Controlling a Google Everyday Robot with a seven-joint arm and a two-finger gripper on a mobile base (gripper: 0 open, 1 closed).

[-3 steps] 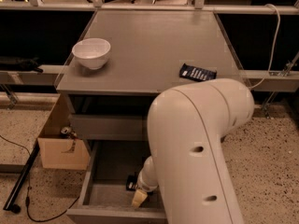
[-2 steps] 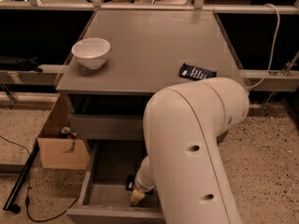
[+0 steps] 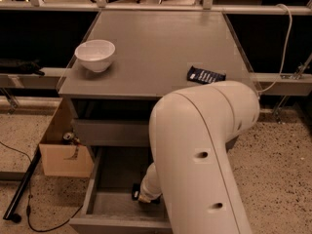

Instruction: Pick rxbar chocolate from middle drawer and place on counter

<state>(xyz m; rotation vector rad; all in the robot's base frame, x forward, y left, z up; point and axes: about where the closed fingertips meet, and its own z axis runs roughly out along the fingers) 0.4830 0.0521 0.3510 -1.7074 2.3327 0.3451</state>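
The middle drawer is pulled open below the counter, and its grey bottom shows on the left. My arm bends down into it and hides the drawer's right half. The gripper is low inside the drawer, near its front. A small black piece, which looks like the rxbar chocolate, shows right against the gripper's left side. Most of it is hidden. I cannot tell whether the gripper holds it.
A white bowl stands on the counter's left side. A navy-blue bar lies near the counter's right front. A closed drawer front sits above the open drawer. A cardboard box stands at the cabinet's left, with a black pole and a cable on the floor.
My arm has shifted a little to the left, and the gripper has moved slightly deeper into the drawer. The bowl and the navy-blue bar have not moved.
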